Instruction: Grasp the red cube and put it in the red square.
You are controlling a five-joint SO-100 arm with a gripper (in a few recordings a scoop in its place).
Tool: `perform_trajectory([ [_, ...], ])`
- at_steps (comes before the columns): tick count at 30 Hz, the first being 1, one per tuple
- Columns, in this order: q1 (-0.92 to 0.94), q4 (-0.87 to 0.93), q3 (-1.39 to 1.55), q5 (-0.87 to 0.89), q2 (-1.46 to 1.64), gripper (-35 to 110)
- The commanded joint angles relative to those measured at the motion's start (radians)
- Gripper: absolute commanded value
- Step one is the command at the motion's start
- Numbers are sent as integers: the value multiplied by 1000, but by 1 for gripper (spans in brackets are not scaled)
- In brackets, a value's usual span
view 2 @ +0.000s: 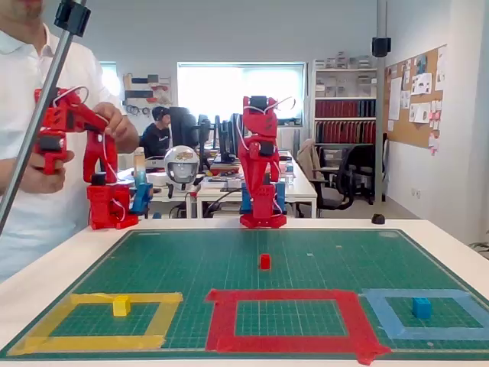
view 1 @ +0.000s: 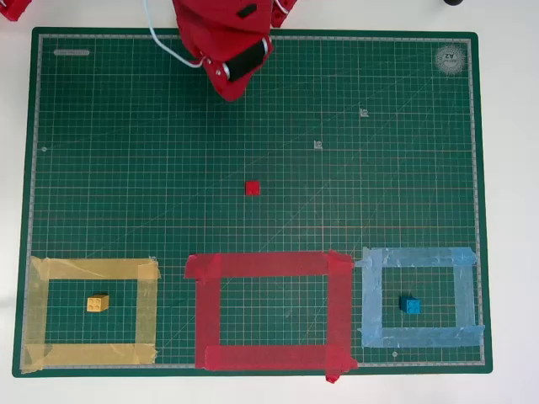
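Gripper (view 1: 229, 84) folded back above the mat's (view 1: 126, 168) far edge, holding nothing; its opening cannot be told. Cube (view 1: 253, 188) sits square to the grid, outside the square (view 1: 269, 265).

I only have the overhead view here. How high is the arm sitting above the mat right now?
Observer: In the fixed view the arm stands folded upright over its base, behind the far edge of the green mat, with none of it down near the mat.
Operator: Is the red cube lying flat?
Observer: Yes. The red cube rests squarely on the mat with nothing under or on it, on the arm's side of the red square and apart from its tape.
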Motion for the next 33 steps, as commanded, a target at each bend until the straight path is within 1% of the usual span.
perform_trajectory([
  [1,38,31,-290,183,-224,-1],
  [6,43,34,-483,382,-494,-1],
  [11,28,46,-627,413,-678,4],
  [16,23,46,-641,413,-713,18],
  [19,12,23,-581,408,-678,19],
  [20,8,2,-529,407,-644,23],
  [25,-41,-75,-244,410,-471,23],
  [28,-81,-150,-83,417,-397,24],
  [33,-84,-298,29,457,-370,24],
])
